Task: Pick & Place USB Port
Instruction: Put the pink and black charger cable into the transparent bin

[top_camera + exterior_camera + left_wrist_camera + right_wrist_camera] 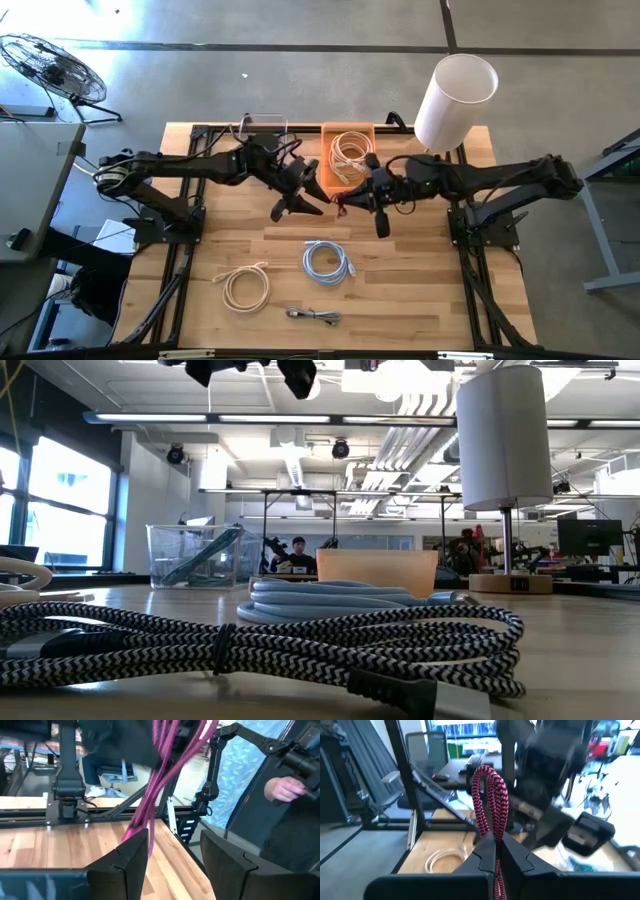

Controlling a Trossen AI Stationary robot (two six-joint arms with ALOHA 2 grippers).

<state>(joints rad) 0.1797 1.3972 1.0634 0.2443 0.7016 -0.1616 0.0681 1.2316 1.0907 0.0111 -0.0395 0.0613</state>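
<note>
A pink-and-black braided USB cable (pixel 489 795) is held in the air over the table's middle by my right gripper (pixel 496 851), which is shut on it. In the high view the cable (pixel 340 206) shows as a small red bundle at that gripper's tip, just in front of the orange bin (pixel 326 172). My left gripper (pixel 172 851) is open. It faces the cable from the table's left, and the hanging strands (pixel 152 805) drop close by one of its fingers (pixel 131 854). Whether they touch, I cannot tell. My right gripper pinches the folded cable between its two fingers, several strands together (pixel 496 837). The fingers come about level from the table's right. A bent loop (pixel 487 775) stands out past the fingertips. The cable is lifted clear of the table, and its other strands hang below.
The orange bin holds a cream cable (pixel 349 152); a clear bin (pixel 262 125) stands left of it. A white cylinder lamp (pixel 455 100) stands at the far right. A light blue cable (pixel 327 262), a cream cable (pixel 245 286) and a black-and-white braided cable (pixel 313 316) lie on the near half.
</note>
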